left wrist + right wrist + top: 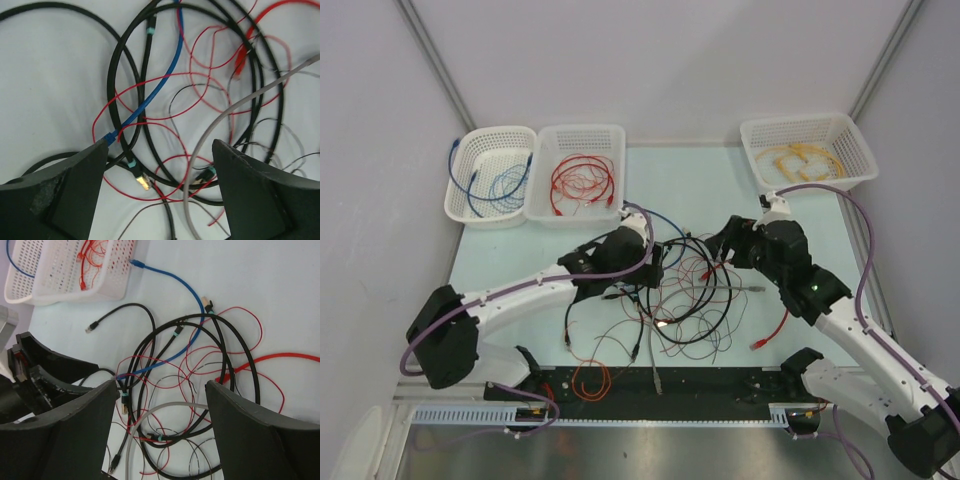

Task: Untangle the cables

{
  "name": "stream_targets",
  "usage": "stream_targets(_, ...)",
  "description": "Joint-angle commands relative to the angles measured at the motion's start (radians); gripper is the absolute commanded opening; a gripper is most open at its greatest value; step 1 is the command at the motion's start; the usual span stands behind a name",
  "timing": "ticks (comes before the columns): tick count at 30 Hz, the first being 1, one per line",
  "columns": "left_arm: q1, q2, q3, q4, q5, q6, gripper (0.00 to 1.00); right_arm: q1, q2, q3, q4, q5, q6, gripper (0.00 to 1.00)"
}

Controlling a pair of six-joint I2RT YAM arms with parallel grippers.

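Top external only: far-right basket (856, 150) beyond cables (685, 292)

Top view: high, looking down over the whole table (720, 190). Wrist views: close, facing down; both share the cables (682, 300).

cables (685, 295) | tangled heap lying flat mid-bench (700, 190) | black loops (113, 85) over thin red wires (705, 285) | blue cable (165, 80) threading through the loops | thick red cable (280, 356), grey cable (217, 125) crossing the heap
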Motion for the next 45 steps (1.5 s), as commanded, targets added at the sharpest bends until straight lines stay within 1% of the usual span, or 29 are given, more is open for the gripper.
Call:
stream_targets(1,-0.007,0.047,-0.042,0.052,0.039,0.058,0.83,0.006,-0.040,-0.030,-0.029,0.017,0.014,0.77)
stream_targets(3,-0.008,0.074,-0.046,0.104,0.066,0.069,0.76,0.006,-0.047,-0.041,-0.032,0.035,0.014,0.77)
stream_targets(4,-0.008,0.093,-0.041,0.123,0.078,0.084,0.70,0.006,-0.049,-0.045,-0.037,0.043,0.011,0.77)
stream_targets(5,-0.013,0.138,-0.026,0.134,0.092,0.098,0.68,0.008,-0.050,-0.051,-0.037,0.049,0.008,0.77)
stream_targets(6,-0.019,0.168,-0.003,0.114,0.072,0.113,0.67,0.008,-0.050,-0.060,-0.040,0.063,0.009,0.77)
stream_targets(7,-0.036,0.193,0.052,0.097,0.051,0.144,0.66,0.008,-0.050,-0.062,-0.046,0.066,0.009,0.77)
stream_targets(8,-0.037,0.239,0.074,0.083,0.023,0.158,0.66,0.006,-0.052,-0.064,-0.046,0.069,0.006,0.77)
stream_targets(10,-0.039,0.267,0.111,0.072,0.017,0.187,0.67,0.008,-0.057,-0.064,-0.048,0.068,0.003,0.77)
stream_targets(11,-0.039,0.309,0.126,0.069,0.020,0.195,0.67,0.008,-0.058,-0.064,-0.048,0.066,0.003,0.77)
stream_targets(13,-0.039,0.360,0.193,0.001,-0.018,0.204,0.68,0.008,-0.061,-0.064,-0.046,0.074,-0.003,0.77)
stream_targets(18,-0.039,0.429,0.221,-0.033,-0.083,0.202,0.69,0.006,-0.061,-0.064,-0.045,0.077,0.000,0.77)
stream_targets(21,-0.039,0.479,0.238,-0.053,-0.094,0.205,0.66,0.008,-0.055,-0.064,-0.048,0.075,-0.002,0.77)
stream_targets(24,-0.037,0.500,0.237,-0.043,-0.081,0.202,0.60,0.008,-0.061,-0.064,-0.048,0.074,-0.003,0.77)
stream_targets(25,-0.039,0.499,0.237,-0.040,-0.077,0.202,0.51,0.006,-0.067,-0.064,-0.049,0.072,-0.005,0.77)
stream_targets(27,-0.037,0.489,0.237,-0.032,-0.065,0.202,0.36,0.006,-0.076,-0.062,-0.052,0.074,-0.008,0.77)
stream_targets(28,-0.037,0.474,0.237,-0.033,-0.057,0.202,0.23,0.008,-0.081,-0.064,-0.055,0.077,-0.008,0.77)
stream_targets(30,-0.039,0.450,0.237,-0.043,-0.052,0.201,0.11,0.006,-0.089,-0.062,-0.060,0.080,-0.011,0.77)
stream_targets(31,-0.042,0.436,0.238,-0.052,-0.052,0.201,0.00,0.006,-0.099,-0.062,-0.062,0.080,-0.011,0.77)
stream_targets(34,-0.054,0.326,0.220,-0.078,-0.054,0.199,0.00,0.008,-0.122,-0.064,-0.062,0.077,-0.008,0.77)
stream_targets(35,-0.056,0.257,0.214,-0.085,-0.031,0.196,0.00,0.006,-0.130,-0.062,-0.060,0.075,-0.006,0.77)
stream_targets(37,-0.056,0.172,0.192,-0.084,0.020,0.189,0.00,0.006,-0.153,-0.064,-0.055,0.071,0.000,0.77)
stream_targets(38,-0.056,0.137,0.186,-0.078,0.055,0.187,0.00,0.008,-0.159,-0.062,-0.051,0.063,0.002,0.77)
stream_targets(39,-0.056,0.062,0.183,-0.073,0.127,0.188,0.00,0.006,-0.165,-0.062,-0.043,0.057,0.006,0.77)
stream_targets(41,-0.057,-0.006,0.174,-0.050,0.217,0.192,0.00,0.006,-0.184,-0.061,-0.037,0.039,0.018,0.78)
stream_targets(42,-0.056,-0.055,0.169,-0.041,0.304,0.193,0.00,0.006,-0.187,-0.061,-0.033,0.034,0.023,0.78)
stream_targets(44,-0.056,-0.096,0.161,-0.029,0.369,0.189,0.00,0.006,-0.198,-0.059,-0.025,0.013,0.044,0.80)
stream_targets(45,-0.056,-0.130,0.149,-0.021,0.438,0.185,0.00,0.005,-0.204,-0.059,-0.007,0.002,0.052,0.80)
